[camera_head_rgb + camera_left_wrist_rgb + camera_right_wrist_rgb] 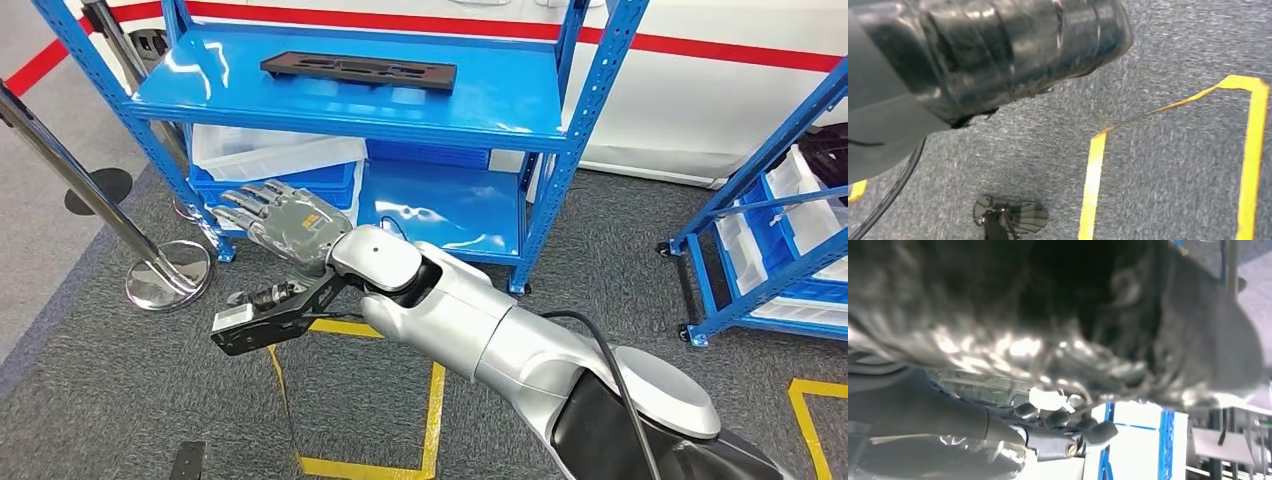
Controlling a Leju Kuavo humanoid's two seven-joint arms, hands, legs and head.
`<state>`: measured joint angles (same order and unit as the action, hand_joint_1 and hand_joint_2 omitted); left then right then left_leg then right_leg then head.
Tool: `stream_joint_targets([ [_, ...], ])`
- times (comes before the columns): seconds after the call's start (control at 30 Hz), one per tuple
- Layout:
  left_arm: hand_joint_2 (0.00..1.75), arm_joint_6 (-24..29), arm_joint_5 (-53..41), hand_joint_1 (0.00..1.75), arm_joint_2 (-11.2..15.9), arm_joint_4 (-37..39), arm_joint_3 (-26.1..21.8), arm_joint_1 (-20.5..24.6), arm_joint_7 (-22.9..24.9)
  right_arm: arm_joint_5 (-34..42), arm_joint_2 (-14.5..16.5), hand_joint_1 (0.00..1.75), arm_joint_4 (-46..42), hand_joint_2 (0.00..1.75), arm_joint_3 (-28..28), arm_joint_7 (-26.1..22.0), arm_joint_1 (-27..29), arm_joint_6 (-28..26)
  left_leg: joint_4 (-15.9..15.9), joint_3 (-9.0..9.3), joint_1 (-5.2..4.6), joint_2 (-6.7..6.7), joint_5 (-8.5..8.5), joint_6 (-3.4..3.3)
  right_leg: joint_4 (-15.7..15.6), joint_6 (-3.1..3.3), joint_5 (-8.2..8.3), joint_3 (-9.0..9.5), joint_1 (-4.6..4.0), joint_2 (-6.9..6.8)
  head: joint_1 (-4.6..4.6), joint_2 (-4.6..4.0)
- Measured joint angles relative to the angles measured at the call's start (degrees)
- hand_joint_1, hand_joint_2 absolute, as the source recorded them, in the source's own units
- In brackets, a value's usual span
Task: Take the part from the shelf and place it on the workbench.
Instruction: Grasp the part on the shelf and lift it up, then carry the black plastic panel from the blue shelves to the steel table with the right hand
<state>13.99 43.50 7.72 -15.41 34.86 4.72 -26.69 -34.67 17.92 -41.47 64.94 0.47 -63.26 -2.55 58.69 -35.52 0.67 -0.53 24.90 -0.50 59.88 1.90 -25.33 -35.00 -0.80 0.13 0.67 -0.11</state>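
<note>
Nearest in head view, silver right arm comes in from lower right and crosses up-left over grey carpet with yellow tape lines. Right hand at its end, fingers spread and extended, grasping nothing, palm side down, raised in front of the lower level of the blue shelf, not touching it. Right wrist view too blurred to add finger detail. Left wrist view: looks down at carpet and yellow tape; left hand just a grey mass at the frame edge, can't tell if released or clenched. Chrome stanchion post with round base stands left of the hand. Behind the hand, white bin on blue crates on the low shelf level. Farther back, dark flat part lies on the top shelf board, well apart from the hand. Second blue rack at right edge
</note>
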Motion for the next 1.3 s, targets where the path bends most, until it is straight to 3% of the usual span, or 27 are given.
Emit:
stream_joint_targets([
  [0.13,0.00,0.08,0.80,0.00,-0.09,0.00,0.01,-0.03,0.94,1.04,0.46,0.00,0.51,0.00,-0.04,-0.26,-0.21,-0.02,0.64,-0.37,0.09,0.13,0.58,1.17,-1.41,0.31,0.48,0.64,0.33,-0.07,0.05,0.00],
  [0.17,0.00,0.08,0.86,0.00,-0.11,0.00,0.01,-0.01,1.05,1.36,0.66,0.00,0.60,0.00,-0.04,-0.23,-0.34,0.10,2.38,-1.11,0.12,0.17,1.72,1.50,-1.80,0.41,0.68,0.83,0.55,-0.15,0.11,0.00],
  [0.23,0.00,0.08,0.95,0.00,-0.05,0.01,0.00,-0.01,1.19,1.94,1.00,0.00,0.81,0.00,-0.04,-0.09,-0.53,0.43,9.11,-4.09,0.28,0.24,5.15,2.15,-2.03,0.50,0.82,0.95,0.64,-0.25,0.18,0.00],
  [0.3,0.00,0.07,1.03,0.00,0.06,0.02,0.00,-0.15,1.22,2.17,1.11,0.00,1.11,0.00,-0.03,0.04,-0.49,0.64,14.67,-6.68,0.50,0.25,6.82,2.66,-1.93,0.49,0.78,0.91,0.66,-0.28,0.16,0.00],
  [0.33,0.00,0.06,1.04,0.00,0.07,0.02,0.00,-0.23,1.22,2.19,1.13,0.00,1.29,0.00,-0.03,0.07,-0.46,0.66,14.66,-6.68,0.63,0.26,6.13,2.88,-1.81,0.45,0.72,0.89,0.71,-0.29,0.16,0.00],
  [0.37,0.00,0.04,1.04,0.00,0.09,0.02,0.01,-0.27,1.19,2.21,1.16,0.00,1.46,0.00,-0.02,0.08,-0.46,0.66,12.46,-5.58,0.78,0.28,4.51,3.06,-1.61,0.34,0.61,0.88,0.80,-0.27,0.16,0.00],
  [0.43,0.00,-0.01,1.04,0.00,0.13,0.02,0.01,-0.19,1.05,2.31,1.30,0.00,1.73,0.00,-0.02,0.10,-0.51,0.64,4.98,-1.78,1.03,0.40,1.35,3.29,-1.00,-0.11,0.20,0.83,0.91,-0.25,0.18,0.00],
  [0.5,0.00,-0.09,0.99,0.00,0.15,0.02,0.00,-0.01,0.79,2.50,1.45,0.00,1.94,0.00,-0.02,0.19,-0.64,0.60,0.62,0.41,0.88,0.33,0.51,2.68,-0.42,-0.65,-0.11,0.56,0.70,-0.20,0.19,0.00],
  [0.63,0.00,-0.73,-0.03,0.00,0.14,0.02,0.02,-0.11,0.03,2.82,1.38,0.00,2.30,0.00,-0.03,1.70,-0.81,0.52,0.21,0.47,0.81,0.20,0.49,0.93,0.49,-1.57,-0.82,-0.07,0.56,-0.16,0.15,0.00],
  [0.7,0.00,-0.97,-0.72,0.00,0.12,0.02,0.03,-0.08,-0.47,2.82,0.79,0.00,2.19,0.00,-0.05,2.98,-0.84,0.54,0.08,0.48,0.86,0.25,0.35,0.27,5.03,-2.04,-3.58,-2.09,0.71,-0.13,0.10,0.00],
  [0.77,0.00,-1.02,-1.20,0.00,0.08,0.02,0.14,-0.09,-0.79,2.79,-0.35,0.00,1.65,0.00,-0.07,4.21,-0.65,0.75,0.09,0.44,0.72,0.25,0.36,-0.11,12.68,-2.22,-6.92,-5.60,0.80,-0.13,0.06,0.00],
  [0.8,0.00,-0.97,-1.36,0.00,0.04,0.02,0.24,-0.13,-0.82,2.71,-0.99,0.00,1.23,0.00,-0.07,4.86,-0.43,1.00,0.10,0.44,0.64,0.24,0.38,-0.17,15.35,-2.21,-7.58,-6.94,0.81,-0.13,0.05,0.00],
  [0.83,0.00,-0.90,-1.48,0.00,-0.02,0.02,0.35,-0.17,-0.78,2.54,-1.62,0.00,0.77,0.00,-0.07,5.54,-0.16,1.28,0.11,0.47,0.58,0.22,0.40,-0.20,16.21,-2.11,-7.22,-7.46,0.80,-0.13,0.04,0.00],
  [0.87,0.00,-0.79,-1.53,0.00,-0.08,0.02,0.46,-0.20,-0.70,2.32,-2.14,0.00,0.30,0.00,-0.07,6.15,0.07,1.54,0.12,0.52,0.51,0.19,0.42,-0.22,14.83,-1.91,-5.86,-6.95,0.78,-0.12,0.03,0.00],
  [0.93,0.00,-0.59,-1.57,0.00,-0.25,0.02,0.72,-0.20,-0.53,1.88,-2.84,0.00,-0.66,0.00,-0.08,7.06,0.30,1.75,0.12,0.64,0.39,0.16,0.51,-0.19,7.35,-1.14,-1.86,-3.70,0.58,-0.07,0.02,0.00],
  [1.0,0.00,-0.49,-1.55,0.00,-0.44,0.02,0.97,-0.08,-0.37,1.44,-3.29,0.00,-1.61,0.00,-0.10,7.61,0.31,1.78,0.20,0.45,0.17,0.18,0.55,0.08,1.16,-0.49,0.21,-0.93,0.30,0.02,0.12,0.00],
  [1.1,0.00,-0.43,-1.40,0.00,-0.61,0.02,1.21,-0.03,0.28,0.35,-4.05,0.00,-2.76,0.00,-0.11,8.55,0.56,1.73,0.04,0.23,0.29,0.25,0.42,0.86,-0.36,-0.17,0.33,-0.31,0.09,0.06,0.18,0.00],
  [1.17,0.00,-0.40,-1.34,0.00,-0.71,0.02,1.28,-0.10,0.64,-0.64,-4.45,0.00,-3.33,0.00,-0.13,9.27,0.59,1.53,1.04,-0.13,0.41,0.30,1.35,1.43,-0.96,0.16,0.62,-0.02,0.39,-0.02,0.24,0.00],
  [1.23,0.00,-0.36,-1.30,0.00,-0.75,0.02,1.30,-0.09,0.75,-1.70,-4.55,0.00,-3.72,0.00,-0.13,9.62,0.58,1.03,6.13,-2.33,0.51,0.36,4.21,1.93,-1.29,0.35,0.80,0.19,0.63,-0.06,0.31,0.00],
  [1.3,0.00,-0.29,-1.24,0.00,-0.71,0.02,1.32,-0.09,0.74,-2.51,-4.69,0.00,-3.88,0.00,-0.13,9.69,0.79,0.48,13.66,-5.88,0.54,0.36,7.19,2.27,-1.17,0.41,0.78,0.16,0.60,-0.07,0.32,0.00],
])
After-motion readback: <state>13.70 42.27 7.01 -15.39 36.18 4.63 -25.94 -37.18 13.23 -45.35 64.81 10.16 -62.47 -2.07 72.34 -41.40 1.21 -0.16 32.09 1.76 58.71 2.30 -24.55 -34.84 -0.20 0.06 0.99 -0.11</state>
